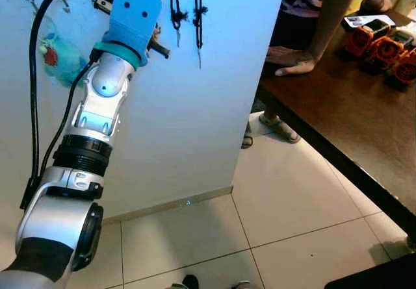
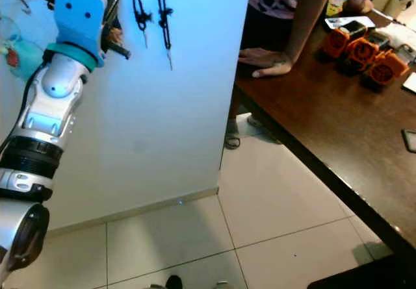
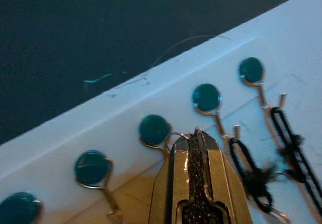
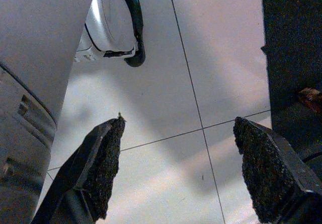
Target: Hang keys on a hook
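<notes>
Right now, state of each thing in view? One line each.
Left gripper: shut on key ring, raised at the hooks.
Key ring: at a hook, not clearly hung.
Black keychains: hanging on hooks.
Right gripper: open, idle over the floor.

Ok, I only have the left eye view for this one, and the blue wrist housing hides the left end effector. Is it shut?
Observer: Yes. The left wrist view shows the left end effector shut on a thin ring at its tips.
Operator: Is that ring on a hook?
Observer: It sits right beside a teal-capped hook, but I cannot tell whether it is on it.
Operator: And the right arm?
Observer: The right end effector hangs open over floor tiles.
</notes>
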### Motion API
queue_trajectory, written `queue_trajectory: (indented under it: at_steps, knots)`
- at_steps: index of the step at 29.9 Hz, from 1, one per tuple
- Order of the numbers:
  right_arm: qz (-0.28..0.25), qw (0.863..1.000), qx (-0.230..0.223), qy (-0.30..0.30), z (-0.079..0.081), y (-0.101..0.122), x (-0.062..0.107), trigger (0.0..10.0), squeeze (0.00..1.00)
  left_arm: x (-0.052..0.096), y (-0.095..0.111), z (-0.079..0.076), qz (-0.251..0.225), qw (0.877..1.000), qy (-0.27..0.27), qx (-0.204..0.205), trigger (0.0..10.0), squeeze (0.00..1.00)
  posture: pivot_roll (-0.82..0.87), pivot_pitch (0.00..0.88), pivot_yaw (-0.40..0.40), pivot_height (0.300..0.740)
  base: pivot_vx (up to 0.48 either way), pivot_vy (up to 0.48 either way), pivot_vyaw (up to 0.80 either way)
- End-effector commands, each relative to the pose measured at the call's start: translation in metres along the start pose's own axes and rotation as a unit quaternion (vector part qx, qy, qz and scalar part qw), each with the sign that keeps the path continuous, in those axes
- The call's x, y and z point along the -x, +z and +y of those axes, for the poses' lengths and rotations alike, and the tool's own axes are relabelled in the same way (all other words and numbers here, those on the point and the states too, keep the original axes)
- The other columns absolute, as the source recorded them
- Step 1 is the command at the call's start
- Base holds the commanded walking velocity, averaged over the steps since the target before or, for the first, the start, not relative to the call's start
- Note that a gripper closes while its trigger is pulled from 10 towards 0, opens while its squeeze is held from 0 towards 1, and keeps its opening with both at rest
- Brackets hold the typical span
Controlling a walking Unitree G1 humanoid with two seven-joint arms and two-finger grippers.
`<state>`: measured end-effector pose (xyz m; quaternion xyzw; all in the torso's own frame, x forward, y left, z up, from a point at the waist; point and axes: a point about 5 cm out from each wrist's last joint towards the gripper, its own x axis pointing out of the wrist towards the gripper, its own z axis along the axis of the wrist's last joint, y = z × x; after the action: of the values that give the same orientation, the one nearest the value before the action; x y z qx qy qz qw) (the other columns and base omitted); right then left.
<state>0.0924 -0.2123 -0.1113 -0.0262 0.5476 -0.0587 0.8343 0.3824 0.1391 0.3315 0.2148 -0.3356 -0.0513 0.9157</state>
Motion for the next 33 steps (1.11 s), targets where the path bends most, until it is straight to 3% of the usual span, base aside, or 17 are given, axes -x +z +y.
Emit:
queue_trajectory:
  at_steps: [1, 11, 12, 13, 16, 18, 27, 29, 31, 32, 33]
  knots:
    - [0.014, 1.0, 0.0, 0.011, 0.008, -0.009, 0.001, 10.0, 0.0, 0.0, -0.001, 0.012, 0.005, 1.0, 0.024, -0.013, 10.0, 0.0, -0.12, 0.137, 0.121, 0.74, 0.0, 0.0, 0.0]
    - [0.018, 1.0, 0.003, 0.011, 0.009, -0.012, 0.002, 10.0, 0.0, 0.004, -0.003, 0.007, 0.004, 1.0, 0.022, -0.008, 10.0, 0.0, -0.12, 0.127, 0.121, 0.74, 0.0, 0.0, 0.0]
    - [0.019, 1.0, 0.003, 0.01, 0.008, -0.013, 0.002, 10.0, 0.0, 0.006, -0.005, 0.007, 0.007, 1.0, 0.022, 0.002, 10.0, 0.0, -0.12, 0.125, 0.121, 0.74, 0.0, 0.0, 0.0]
    - [0.023, 1.0, 0.004, 0.008, 0.004, -0.016, 0.003, 10.0, 0.0, 0.011, -0.01, 0.008, 0.009, 0.998, 0.023, 0.061, 10.0, 0.0, -0.12, 0.124, 0.121, 0.74, 0.0, 0.0, 0.0]
    - [0.023, 1.0, 0.004, 0.008, 0.003, -0.017, 0.003, 10.0, 0.0, 0.013, -0.011, 0.009, 0.008, 0.996, 0.023, 0.09, 10.0, 0.0, -0.12, 0.121, 0.12, 0.74, 0.0, 0.0, 0.0]
    - [0.025, 1.0, 0.005, 0.007, 0.002, -0.019, 0.004, 10.0, 0.0, 0.016, -0.01, 0.009, -0.006, 0.988, 0.018, 0.151, 10.0, 0.0, -0.12, 0.121, 0.118, 0.74, 0.0, 0.0, 0.0]
    - [0.019, 1.0, 0.011, 0.008, 0.003, -0.011, 0.002, 10.0, 0.0, 0.026, -0.009, 0.02, -0.032, 0.979, 0.008, 0.202, 10.0, 0.0, -0.11, 0.128, 0.103, 0.74, 0.0, 0.0, 0.0]
    - [0.014, 1.0, 0.013, 0.01, 0.005, -0.005, 0.0, 10.0, 0.0, 0.027, -0.008, 0.021, -0.041, 0.973, 0.001, 0.227, 10.0, 0.0, -0.11, 0.13, 0.101, 0.74, 0.0, 0.0, 0.0]
    - [0.007, 1.0, 0.014, 0.008, 0.0, 0.003, -0.001, 10.0, 0.0, 0.027, -0.004, 0.017, -0.061, 0.953, -0.022, 0.295, 10.0, 0.0, -0.11, 0.136, 0.097, 0.74, 0.0, 0.0, 0.0]
    - [0.007, 1.0, 0.014, 0.008, 0.0, 0.003, -0.001, 10.0, 0.0, 0.027, -0.004, 0.017, -0.061, 0.953, -0.022, 0.295, 10.0, 0.0, -0.11, 0.136, 0.097, 0.74, 0.0, 0.0, 0.0]
    - [0.006, 1.0, 0.015, 0.005, -0.008, 0.004, -0.001, 10.0, 0.0, 0.027, 0.002, 0.008, -0.083, 0.918, -0.068, 0.382, 10.0, 0.0, -0.12, 0.141, 0.097, 0.74, 0.0, 0.0, 0.0]
